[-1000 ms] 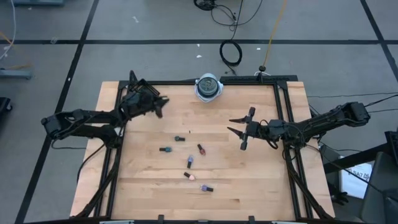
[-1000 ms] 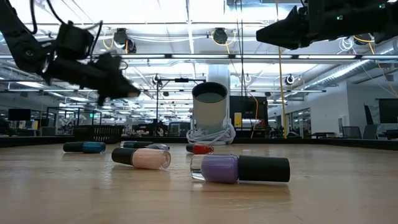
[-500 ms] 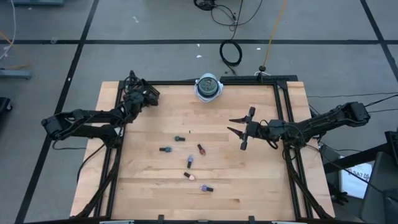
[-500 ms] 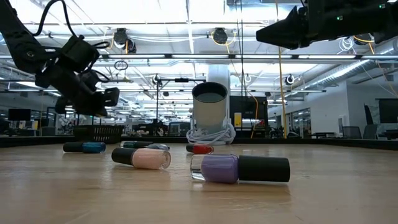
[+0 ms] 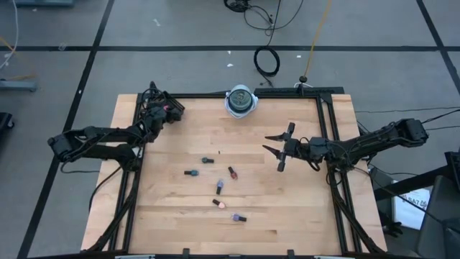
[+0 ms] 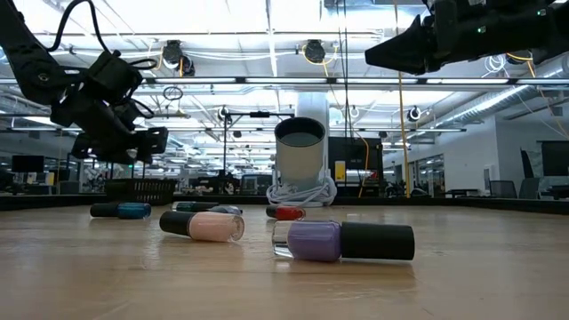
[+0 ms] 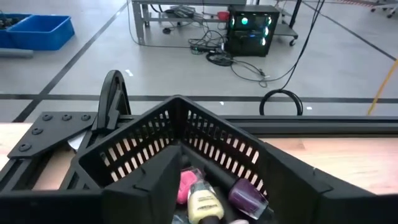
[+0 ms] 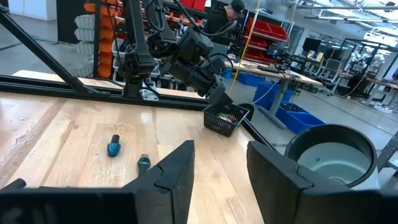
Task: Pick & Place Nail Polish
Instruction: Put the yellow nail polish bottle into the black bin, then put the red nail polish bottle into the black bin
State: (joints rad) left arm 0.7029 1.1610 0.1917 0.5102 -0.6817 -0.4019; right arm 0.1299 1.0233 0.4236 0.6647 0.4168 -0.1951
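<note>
Up at the far left corner of the table, the left gripper hangs over a small black basket, its fingers apart with pink, yellow and purple nail polish bottles lying in the basket just below them. Well away from it, the right gripper hovers open and empty, with more bottles lying on the wood off to its side, toward the table's middle.

two teal bottles on table, black basket

Left gripper fingers parted at far-left corner, right gripper raised, fingers apart
</note>
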